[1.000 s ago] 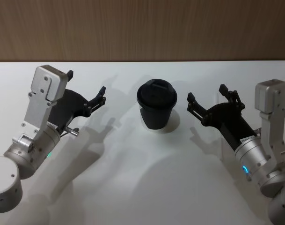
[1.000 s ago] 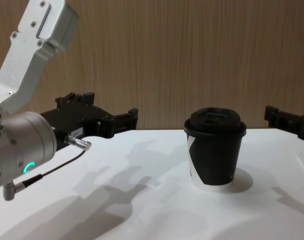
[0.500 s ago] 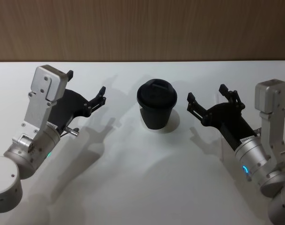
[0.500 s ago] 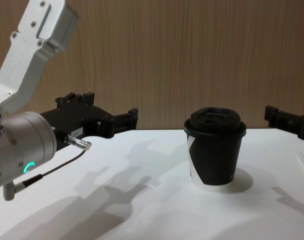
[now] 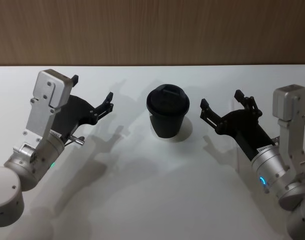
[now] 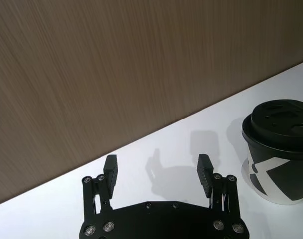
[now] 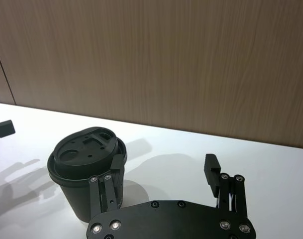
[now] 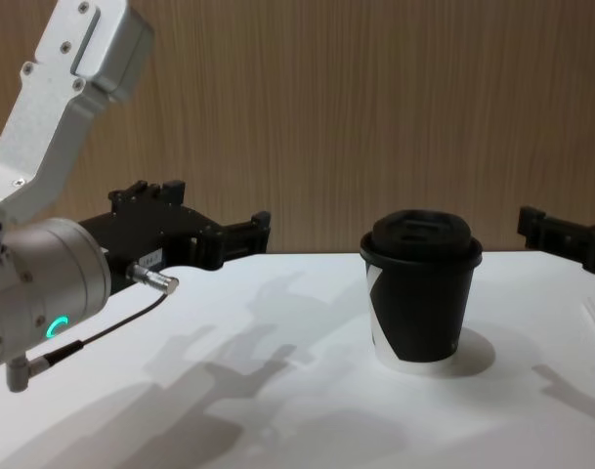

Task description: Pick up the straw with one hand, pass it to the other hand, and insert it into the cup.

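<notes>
At the centre of the tabletop (image 5: 152, 200), cup (image 5: 167, 115) stood upright, left tool (image 5: 92, 87) and right tool (image 5: 221, 99) hung either side, clear of it, prongs spread, empty, chest view gave its white patch (image 8: 378, 327), head view the lid (image 5: 167, 98) from above.

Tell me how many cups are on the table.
1. The black lidded paper cup stands upright in the middle of the table, between the left gripper and the right gripper, both open and clear of it. No other seems hidden.
</notes>
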